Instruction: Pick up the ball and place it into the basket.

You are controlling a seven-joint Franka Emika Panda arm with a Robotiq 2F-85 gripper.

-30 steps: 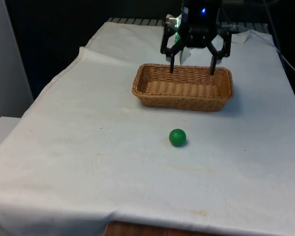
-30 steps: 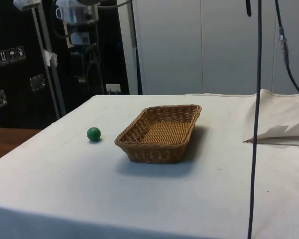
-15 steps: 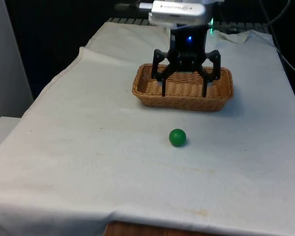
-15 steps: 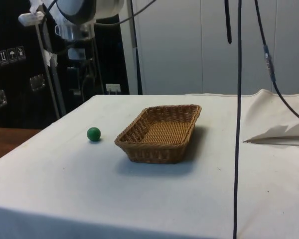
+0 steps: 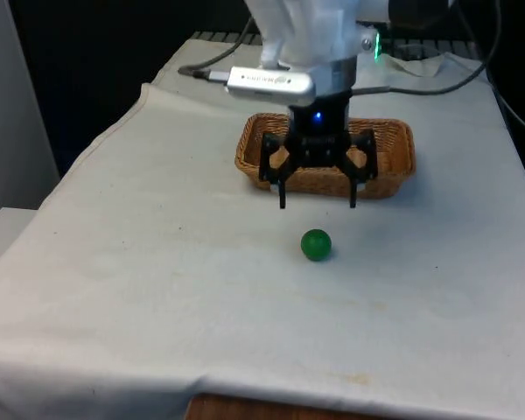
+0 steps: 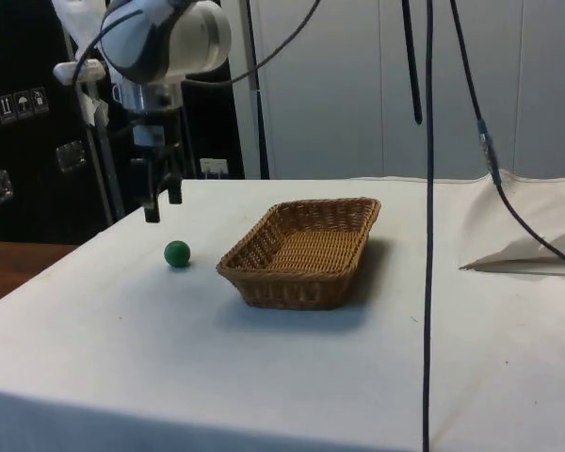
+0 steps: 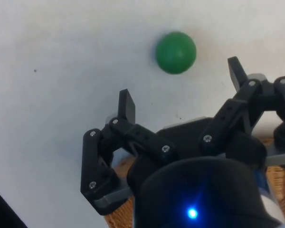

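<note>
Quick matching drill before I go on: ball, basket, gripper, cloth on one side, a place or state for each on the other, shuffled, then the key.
Things:
1. ball
2. basket
3. gripper
4. cloth

Places or states:
A. open, held in the air above the table
B. white, spread over the table
C. green, lying free on the cloth, in front of the basket in the front view
D. wicker, nothing visible inside

Pairs: 1-C, 2-D, 3-A, 4-B
</note>
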